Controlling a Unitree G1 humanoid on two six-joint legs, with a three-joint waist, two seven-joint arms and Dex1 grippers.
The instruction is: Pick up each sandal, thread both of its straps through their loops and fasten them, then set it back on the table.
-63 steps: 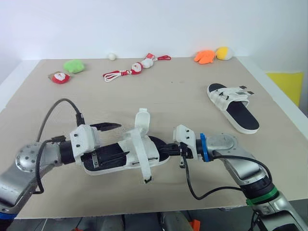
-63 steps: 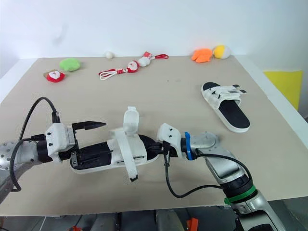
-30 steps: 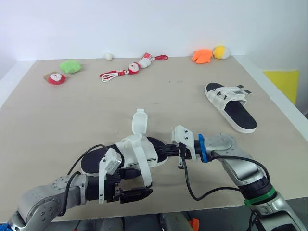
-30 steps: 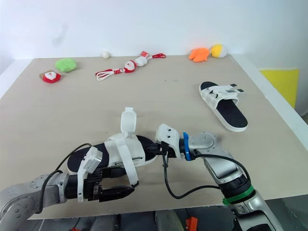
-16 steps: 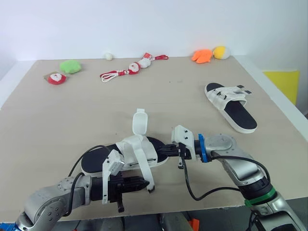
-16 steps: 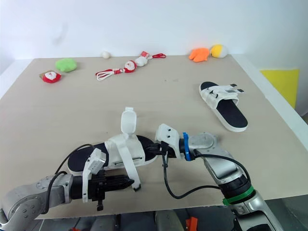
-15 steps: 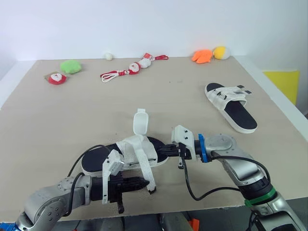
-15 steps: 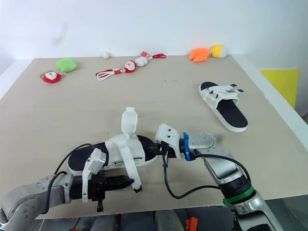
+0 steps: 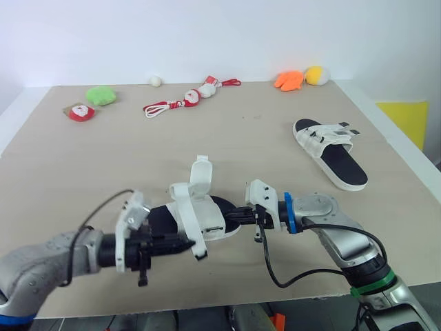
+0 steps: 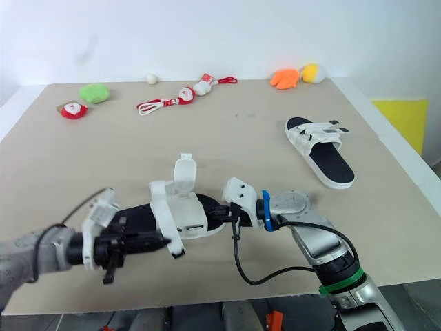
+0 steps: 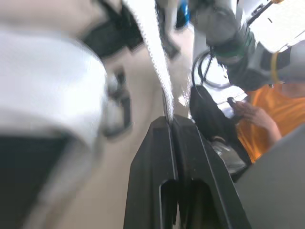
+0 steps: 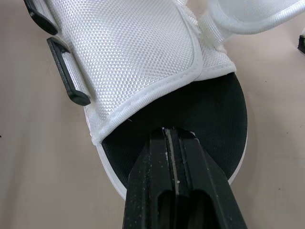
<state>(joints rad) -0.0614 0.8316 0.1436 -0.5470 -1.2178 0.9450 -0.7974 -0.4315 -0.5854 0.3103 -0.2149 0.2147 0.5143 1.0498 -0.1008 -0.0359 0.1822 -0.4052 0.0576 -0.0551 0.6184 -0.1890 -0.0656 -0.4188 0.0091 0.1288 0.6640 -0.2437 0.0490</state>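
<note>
A white-strapped sandal with a black sole (image 9: 215, 222) lies near the table's front edge. My right gripper (image 9: 234, 216) is shut on the rim of its sole at one end, seen close up in the right wrist view (image 12: 174, 133). My left gripper (image 9: 185, 245) is shut on the tip of one long white strap (image 9: 185, 219), which arches over the sandal; the left wrist view shows the strap (image 11: 159, 71) pinched between the fingers. A second strap flap (image 9: 200, 174) stands upright. The other sandal (image 9: 331, 152) rests at the right, its straps lying across it.
Small plush toys line the far edge: a green one (image 9: 100, 95), a Santa (image 9: 80, 111), a red-and-white cord with Santas (image 9: 186, 101), an orange and a yellow one (image 9: 303, 77). A person in orange (image 11: 259, 124) sits beyond the table's front.
My left gripper has shut on the strap's tip and moved left and up, drawing the strap over the sandal. The right gripper has not moved.
</note>
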